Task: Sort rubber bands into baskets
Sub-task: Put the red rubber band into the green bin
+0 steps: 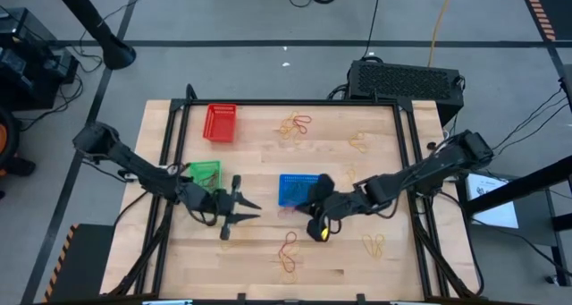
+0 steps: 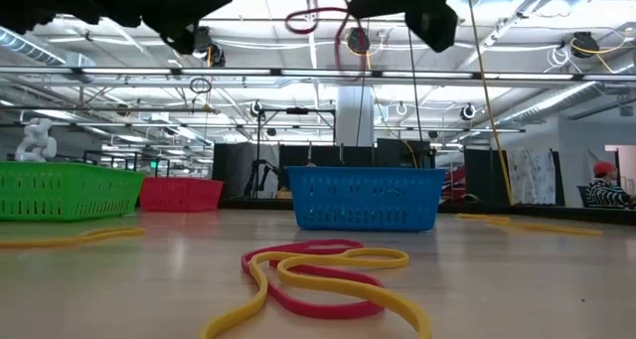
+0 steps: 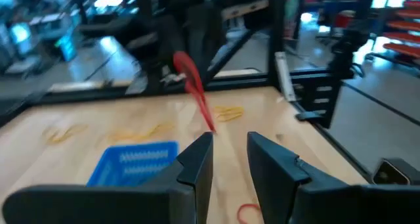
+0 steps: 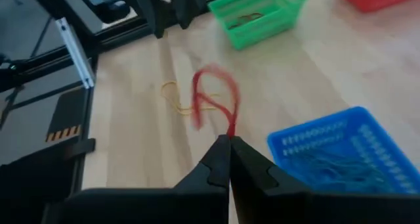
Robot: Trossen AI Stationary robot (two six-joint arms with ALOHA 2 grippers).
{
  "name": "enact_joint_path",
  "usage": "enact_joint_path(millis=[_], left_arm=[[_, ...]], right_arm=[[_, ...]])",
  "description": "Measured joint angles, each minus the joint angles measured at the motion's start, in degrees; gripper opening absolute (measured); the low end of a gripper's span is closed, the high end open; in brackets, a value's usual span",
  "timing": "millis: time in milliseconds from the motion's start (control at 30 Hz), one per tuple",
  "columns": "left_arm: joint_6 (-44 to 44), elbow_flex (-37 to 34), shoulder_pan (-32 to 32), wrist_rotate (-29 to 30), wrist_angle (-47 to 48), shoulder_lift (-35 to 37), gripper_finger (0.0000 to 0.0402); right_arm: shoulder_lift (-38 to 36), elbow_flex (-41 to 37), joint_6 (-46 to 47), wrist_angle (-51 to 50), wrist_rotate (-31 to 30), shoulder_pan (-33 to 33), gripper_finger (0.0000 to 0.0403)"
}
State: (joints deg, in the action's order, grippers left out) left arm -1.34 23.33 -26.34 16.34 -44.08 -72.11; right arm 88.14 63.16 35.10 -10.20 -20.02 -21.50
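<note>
A: Rubber bands, where? Table (image 1: pixel 375 175) first, quick.

B: Wooden table, three baskets on it. Landmark is the blue basket (image 1: pixel 298 188). Green basket (image 1: pixel 204 173) sits well off toward the left arm's side of it, red basket (image 1: pixel 221 122) beyond that toward the far edge. Loose bands lie scattered: a yellow-and-red tangle (image 2: pixel 323 272) on the near side of the blue basket, more yellow ones (image 1: pixel 297 124) on its far side.

A: Right gripper?

B: Right gripper (image 4: pixel 229 142) is pinched fully closed on a red rubber band (image 4: pixel 213 96), just beside the blue basket at its near corner, raised off the wood. The band dangles from the fingertips as a loop; the low view shows it up high under the arm.

A: Why lifted like that?

B: My guess: to clear the basket walls in transit. Red likely belongs in the red basket, which is well apart from here.

A: Left gripper?

B: Left gripper (image 3: pixel 230 152) is raised between the green and blue baskets, jaws partly apart, nothing between them. Looks like it's moving in to take the band.
</note>
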Motion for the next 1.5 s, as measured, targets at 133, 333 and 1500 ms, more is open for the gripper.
enact_joint_path(millis=[133,333,1500], left_arm=[[-5.93,0.02,-0.47,-1.66,-7.10,-5.33,0.0103],[-6.97,0.74,-0.68,-1.02,-14.18,-11.79,0.0143],[2.60,12.87,2.14,6.40,-13.30,-28.03,0.0153]], right_arm=[[3.03,0.00,-0.86,3.59,0.93,0.00,0.0000],[5.61,0.00,-0.88,5.99,1.88,0.01,0.0000],[6.54,0.00,-1.93,9.13,2.32,0.04,0.0000]])
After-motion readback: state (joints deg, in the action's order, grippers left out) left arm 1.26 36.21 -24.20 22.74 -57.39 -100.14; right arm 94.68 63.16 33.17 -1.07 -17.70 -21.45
